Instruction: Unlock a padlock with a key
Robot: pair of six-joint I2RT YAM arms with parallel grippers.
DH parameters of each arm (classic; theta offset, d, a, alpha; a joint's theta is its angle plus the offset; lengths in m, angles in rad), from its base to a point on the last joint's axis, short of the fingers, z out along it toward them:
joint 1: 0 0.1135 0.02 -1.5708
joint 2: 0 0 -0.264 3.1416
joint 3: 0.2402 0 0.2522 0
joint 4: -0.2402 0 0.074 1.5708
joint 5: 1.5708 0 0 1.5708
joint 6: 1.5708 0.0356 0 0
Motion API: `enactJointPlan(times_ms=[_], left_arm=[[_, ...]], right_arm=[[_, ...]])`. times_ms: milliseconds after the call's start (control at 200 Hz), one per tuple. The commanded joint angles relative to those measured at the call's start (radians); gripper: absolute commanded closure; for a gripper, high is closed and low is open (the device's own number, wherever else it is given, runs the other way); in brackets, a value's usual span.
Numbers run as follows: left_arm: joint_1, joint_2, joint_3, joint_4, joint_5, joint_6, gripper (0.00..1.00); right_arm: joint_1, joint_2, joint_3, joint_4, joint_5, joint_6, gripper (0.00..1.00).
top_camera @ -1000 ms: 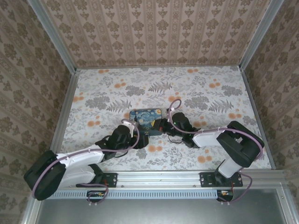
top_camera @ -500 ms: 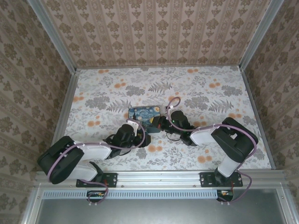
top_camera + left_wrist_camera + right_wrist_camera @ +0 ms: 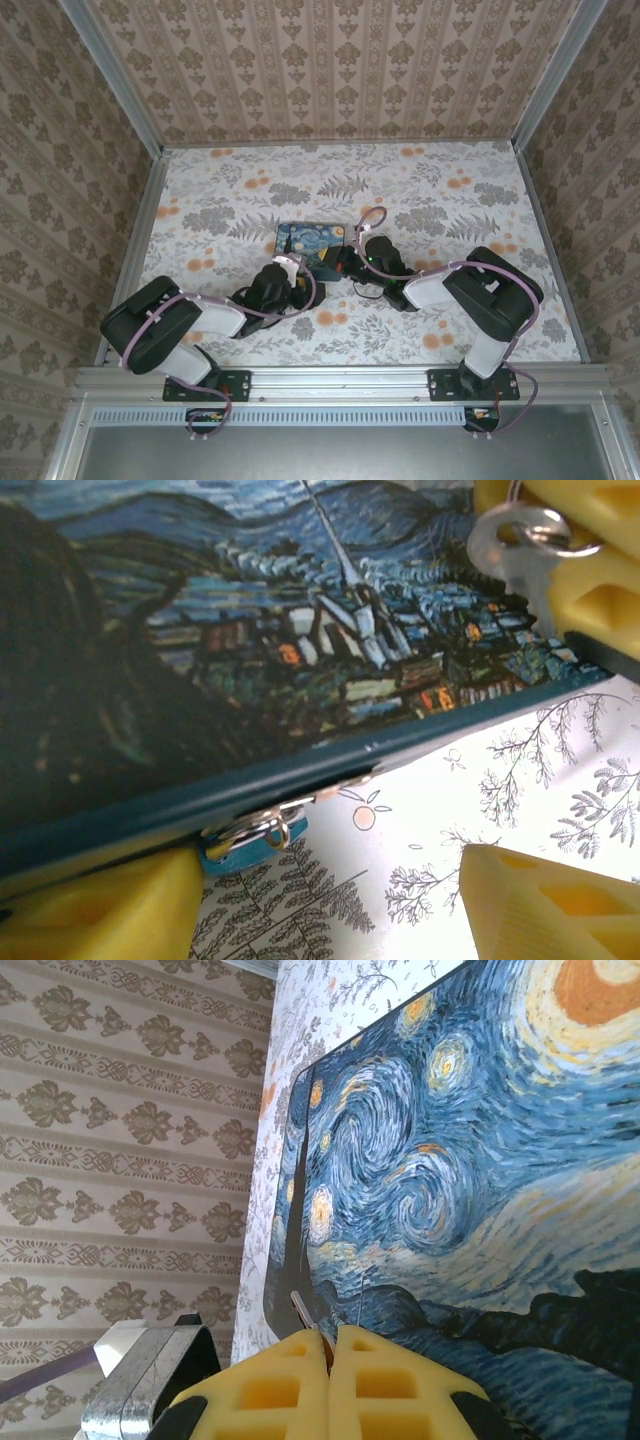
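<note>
partly open left gripper [image 3: 330, 865] may clamp the starry night box [image 3: 300, 630] edge, missing the padlock [image 3: 252, 838]; right gripper [image 3: 328, 1332] pinches the key [image 3: 301, 1309]

Found the box [image 3: 312, 246] on the table [image 3: 460, 200], between the left gripper [image 3: 330, 880] and the right gripper [image 3: 330, 1335]. Located the padlock [image 3: 255, 836] at the box's front edge, beside the left gripper. Located the key [image 3: 520, 560] over the box's right side, within the right gripper.
</note>
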Motion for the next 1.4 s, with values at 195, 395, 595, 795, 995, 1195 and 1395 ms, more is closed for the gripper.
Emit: enactJointPlan(times_ms=[195, 395, 595, 795, 995, 1195, 1395], left_arm=[[0.084, -0.01, -0.038, 0.192, 0.108, -0.122, 0.31], [0.088, 0.005, -0.032, 0.191, 0.127, -0.133, 0.31], [0.089, 0.064, -0.022, 0.176, 0.113, -0.108, 0.31], [0.09, 0.138, -0.017, 0.184, 0.099, -0.07, 0.31], [0.089, 0.182, -0.022, 0.314, 0.185, -0.105, 0.4], [0.088, 0.136, -0.049, 0.412, 0.256, -0.193, 0.45], [0.088, 0.063, -0.048, 0.34, 0.238, -0.195, 0.43]], right_arm=[[-0.006, 0.045, 0.002, -0.042, 0.002, 0.004, 1.0], [-0.006, 0.059, -0.002, -0.021, 0.002, 0.013, 1.0], [-0.005, 0.066, -0.002, -0.003, -0.003, 0.024, 1.0], [-0.006, 0.051, -0.001, -0.015, -0.003, 0.02, 1.0], [-0.006, 0.042, -0.005, -0.029, 0.0, 0.014, 1.0], [-0.011, 0.036, -0.012, -0.027, -0.001, 0.01, 1.0], [-0.015, 0.039, -0.013, -0.029, -0.002, 0.009, 1.0]])
